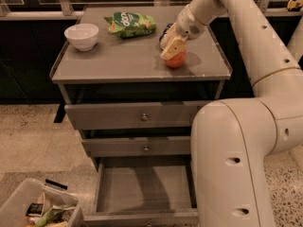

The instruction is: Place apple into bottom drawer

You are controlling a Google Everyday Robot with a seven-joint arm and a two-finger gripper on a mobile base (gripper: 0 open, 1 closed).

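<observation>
Claw: the claw (pixel 173 50) is pressing down onto the apple (pixel 177 61) from above; whether it is clamping it or only touching, I cannot tell.
Apple: sitting on the counter (pixel 118 60), near the front edge.
Bottom drawer (pixel 142 189): standing pulled out, far below.
Risk: if the hold is only shallow, the round apple may be slipping free on lifting and rolling off the edge, missing the drawer.
</observation>
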